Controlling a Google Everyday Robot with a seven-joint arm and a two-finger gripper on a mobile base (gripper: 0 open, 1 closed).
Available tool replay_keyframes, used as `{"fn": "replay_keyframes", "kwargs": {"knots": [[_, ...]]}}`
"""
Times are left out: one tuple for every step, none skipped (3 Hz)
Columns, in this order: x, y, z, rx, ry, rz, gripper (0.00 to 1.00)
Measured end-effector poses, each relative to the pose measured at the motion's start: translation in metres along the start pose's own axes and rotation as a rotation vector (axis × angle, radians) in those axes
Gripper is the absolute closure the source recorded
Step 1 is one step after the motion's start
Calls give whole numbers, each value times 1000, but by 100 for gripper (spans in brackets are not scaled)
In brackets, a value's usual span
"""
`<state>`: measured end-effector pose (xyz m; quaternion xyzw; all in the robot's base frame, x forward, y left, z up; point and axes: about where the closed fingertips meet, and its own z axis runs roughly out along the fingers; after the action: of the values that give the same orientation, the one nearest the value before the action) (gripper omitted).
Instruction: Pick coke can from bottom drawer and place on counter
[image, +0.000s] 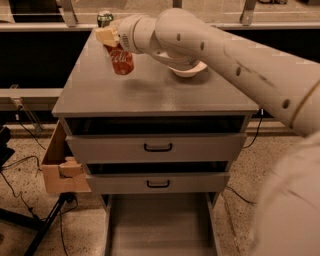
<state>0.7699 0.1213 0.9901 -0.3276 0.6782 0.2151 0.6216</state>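
My gripper (111, 41) is shut on the coke can (120, 60), a red can with white script, and holds it tilted just above the left back part of the counter (150, 92). The can hangs below the tan fingers (106, 36). The bottom drawer (160, 225) is pulled open at the foot of the cabinet and its flat floor shows nothing in it. My white arm reaches in from the right and crosses above the counter.
A green can (104, 18) stands at the back left corner of the counter, just behind the gripper. Two black-handled drawers (158, 147) are slightly open. A cardboard box (60, 167) hangs at the cabinet's left.
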Motion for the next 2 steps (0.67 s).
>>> {"fn": "replay_keyframes", "kwargs": {"knots": [[54,-40,32,2,34,49,100],[61,-45,39,-2,39,60,84]]}}
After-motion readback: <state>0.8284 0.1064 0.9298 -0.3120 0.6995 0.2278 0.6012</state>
